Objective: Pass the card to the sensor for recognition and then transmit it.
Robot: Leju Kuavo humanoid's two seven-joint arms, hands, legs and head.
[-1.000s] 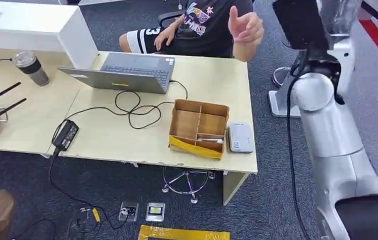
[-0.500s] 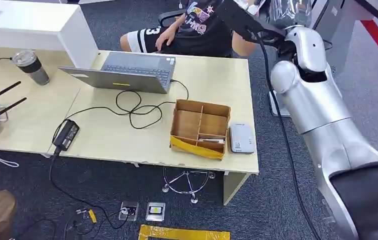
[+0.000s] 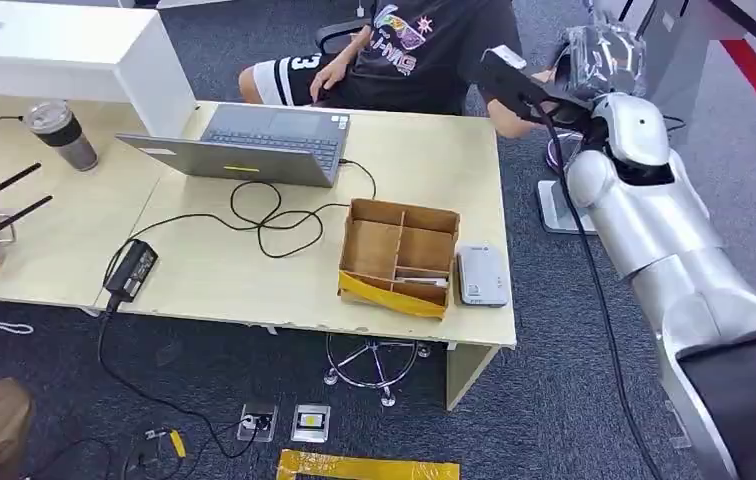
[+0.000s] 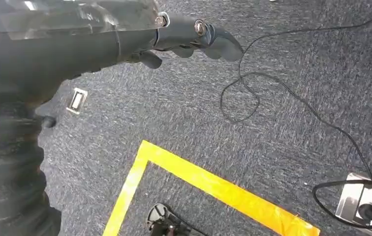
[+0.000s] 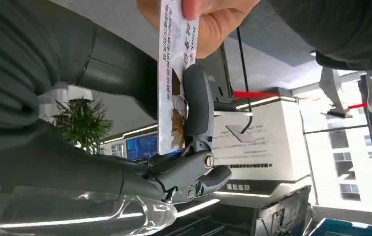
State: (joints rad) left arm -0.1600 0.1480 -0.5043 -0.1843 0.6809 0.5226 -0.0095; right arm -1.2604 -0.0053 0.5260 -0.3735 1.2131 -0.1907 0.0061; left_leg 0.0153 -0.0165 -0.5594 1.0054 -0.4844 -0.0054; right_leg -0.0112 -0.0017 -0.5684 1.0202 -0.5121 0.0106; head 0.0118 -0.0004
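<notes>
In the right wrist view a white printed card (image 5: 173,83) stands between the thumb and a finger of my right hand (image 5: 196,113), which pinches its lower half. A person's hand (image 5: 213,22) grips the card's other end. From the head view my right hand (image 3: 519,85) is stretched out past the table's far right corner, with the card (image 3: 506,54) at its tip, right by the seated person (image 3: 414,50). The white sensor (image 3: 481,275) lies on the table near the right edge. My left hand (image 4: 189,37) hangs over the carpet, fingers apart and holding nothing.
A partitioned cardboard box (image 3: 399,255) sits just left of the sensor. A laptop (image 3: 254,145), a looped black cable (image 3: 264,220), a power brick (image 3: 132,268) and a tumbler (image 3: 62,135) share the table (image 3: 204,280). Yellow tape (image 4: 208,184) marks the floor.
My right arm has swung down from its raised pose and reached toward the person. The person's raised hand has come down and now grips the card.
</notes>
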